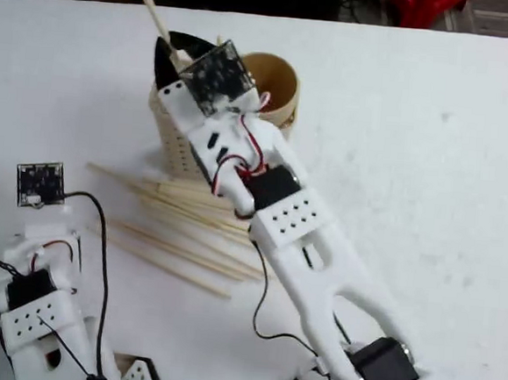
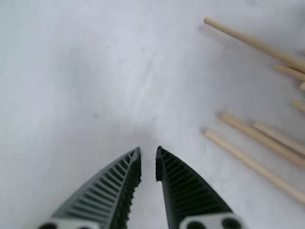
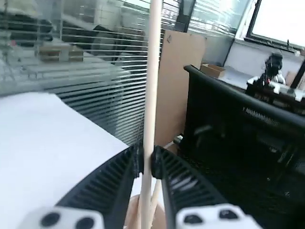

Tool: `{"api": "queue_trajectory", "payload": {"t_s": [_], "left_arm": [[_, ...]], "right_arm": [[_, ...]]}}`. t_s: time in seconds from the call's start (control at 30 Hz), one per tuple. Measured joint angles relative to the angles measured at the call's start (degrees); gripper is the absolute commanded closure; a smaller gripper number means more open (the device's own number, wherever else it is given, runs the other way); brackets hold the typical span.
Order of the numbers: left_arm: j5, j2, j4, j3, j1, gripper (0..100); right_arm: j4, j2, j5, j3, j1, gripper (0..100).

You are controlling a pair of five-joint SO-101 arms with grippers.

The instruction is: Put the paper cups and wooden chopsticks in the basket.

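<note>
White table (image 1: 432, 169) carries everything, and behind it the right wrist view shows window blinds (image 3: 71, 71) and a brown board (image 3: 178, 81) leaning at the wall.

One chopstick (image 1: 150, 1) is held up in the air, above the far side of the basket (image 1: 171, 144). It slants up and away toward the far edge of the table. The right gripper (image 3: 147, 160) is closed on it, the two black fingers pinching it near its lower part, so the long part rises above them. The basket is a pale one with small holes in its wall and it stands in the middle of the table. A paper cup (image 1: 276, 77), brown inside and with its mouth up, is just at the basket's right side. The right arm (image 1: 303, 238) covers the place where they meet, so I cannot tell if the cup is inside the basket or only touching it.

Many loose chopsticks (image 1: 175, 237) lie flat on the table in front of the basket, in a rough fan, partly under the right arm.

The left gripper (image 2: 147, 153) hangs low over bare table, near the ends of those loose chopsticks but apart from them. Its fingers have only a narrow gap between the tips and hold nothing. The left arm (image 1: 34, 300) is at the near left corner.
</note>
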State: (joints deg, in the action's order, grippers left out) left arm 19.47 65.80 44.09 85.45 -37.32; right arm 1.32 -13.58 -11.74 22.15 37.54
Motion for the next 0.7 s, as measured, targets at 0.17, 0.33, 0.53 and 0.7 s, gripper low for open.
{"api": "queue_trajectory", "payload": {"t_s": [0.17, 0.33, 0.53, 0.7], "left_arm": [[0.00, 0.00, 0.00, 0.00, 0.00, 92], [0.00, 0.00, 0.00, 0.00, 0.00, 92], [0.00, 0.00, 0.00, 0.00, 0.00, 92], [0.00, 0.00, 0.00, 0.00, 0.00, 92]], "right_arm": [[8.53, 0.09, 2.90, 9.41, -0.35, 98.1], [10.29, 0.00, 2.90, 12.92, -1.14, 94.3], [8.88, -0.18, 2.90, 13.10, -1.41, 81.7], [4.31, -2.73, 3.08, 13.10, -1.41, 90.6]]}}
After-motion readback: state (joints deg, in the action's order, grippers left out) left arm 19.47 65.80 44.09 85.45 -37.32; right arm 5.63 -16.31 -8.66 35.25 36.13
